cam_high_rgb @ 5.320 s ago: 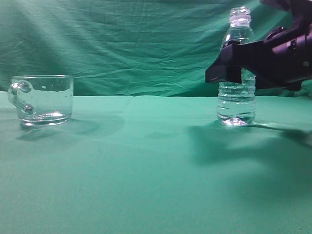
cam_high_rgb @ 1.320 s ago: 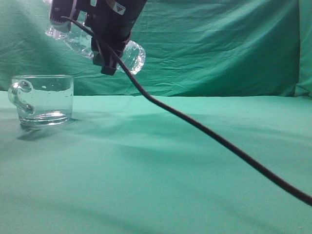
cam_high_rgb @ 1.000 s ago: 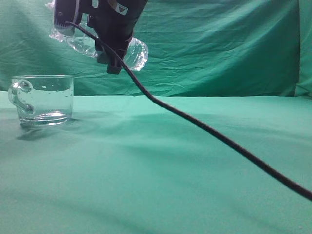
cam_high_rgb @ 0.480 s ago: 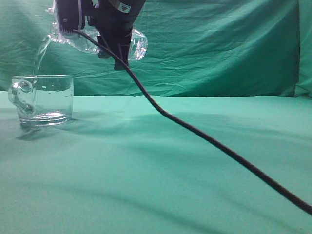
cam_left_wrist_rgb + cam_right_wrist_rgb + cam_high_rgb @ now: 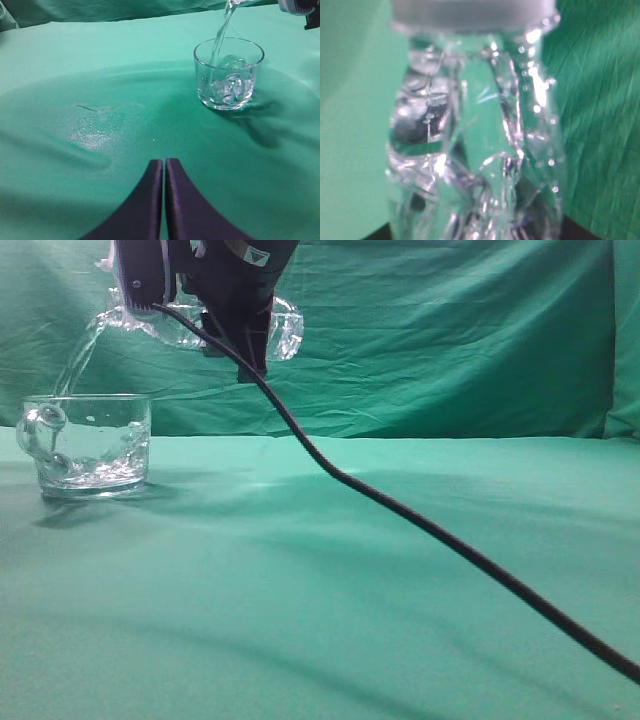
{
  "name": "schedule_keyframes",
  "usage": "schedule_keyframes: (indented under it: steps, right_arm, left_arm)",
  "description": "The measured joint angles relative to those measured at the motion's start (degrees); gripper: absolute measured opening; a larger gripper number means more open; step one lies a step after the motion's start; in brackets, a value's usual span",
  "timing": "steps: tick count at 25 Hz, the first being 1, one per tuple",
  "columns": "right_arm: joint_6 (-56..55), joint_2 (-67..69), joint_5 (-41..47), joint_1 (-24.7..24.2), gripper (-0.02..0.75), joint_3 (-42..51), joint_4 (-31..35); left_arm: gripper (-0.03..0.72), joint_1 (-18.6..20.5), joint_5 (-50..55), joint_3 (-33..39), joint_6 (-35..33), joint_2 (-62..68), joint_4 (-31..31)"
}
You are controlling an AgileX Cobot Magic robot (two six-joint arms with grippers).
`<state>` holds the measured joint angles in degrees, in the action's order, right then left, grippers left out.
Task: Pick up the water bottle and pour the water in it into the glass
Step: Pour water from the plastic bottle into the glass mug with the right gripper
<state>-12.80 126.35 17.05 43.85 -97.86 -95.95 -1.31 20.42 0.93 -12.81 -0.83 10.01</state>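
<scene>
1. The right tool [image 5: 225, 300] pinches the water bottle [image 5: 275, 330] around its body and holds it tipped close to level, above and just right of the glass [image 5: 90, 445], neck pointing left.
2. The water [image 5: 80, 360] leaves the neck as a thin arc and lands inside the glass near its left rim; the left wrist view shows the stream [image 5: 220, 35] entering the mug [image 5: 229, 75] and churning the pool at the bottom.
3. The left tool [image 5: 162, 200] is held still well above the green desk [image 5: 400, 590], its tips pressed together, well apart from the glass and holding nothing.
4. Risk: the arc falls close to the rim on the handle side. Tipped more steeply, I judge the stream would reach further and overshoot onto the cloth.
5. Risk: the thin plastic looks crumpled in the right wrist view, so a harder squeeze could surge the flow and splash.
6. Risk: the black cable [image 5: 450, 540] trails from the arm across the desk; as the arm swings it may drag near the glass.
</scene>
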Motion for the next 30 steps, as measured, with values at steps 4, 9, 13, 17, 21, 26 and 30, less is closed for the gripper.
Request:
schedule_keyframes:
  steps: [4,9,13,17,21,26,30]
  right_arm:
    - [0.0,0.0,0.52,0.0,0.243,0.0,0.0]
    - [0.0,0.0,1.08,0.0,0.243,0.0,0.0]
    - [-0.37,0.0,1.08,0.0,0.243,0.0,0.0]
    - [-2.5,0.0,1.08,0.0,0.243,0.0,0.0]
    - [-8.37,0.0,1.08,0.1,0.243,0.0,4.03]
    - [-12.37,0.0,2.1,1.06,0.243,0.0,19.27]
    - [-12.73,-0.11,5.51,2.51,0.243,0.0,33.07]
  left_arm:
    - [0.0,0.0,0.0,0.0,0.0,0.0,0.0]
    - [0.0,0.0,0.0,0.0,0.0,0.0,0.0]
    - [0.0,0.0,0.0,0.0,0.0,0.0,0.0]
    - [0.0,0.0,0.0,0.0,0.0,0.0,0.0]
    - [0.0,0.0,0.0,0.0,0.0,0.0,0.0]
    - [0.0,0.0,0.0,0.0,0.0,0.0,0.0]
    - [0.0,0.0,0.0,0.0,0.0,0.0,0.0]
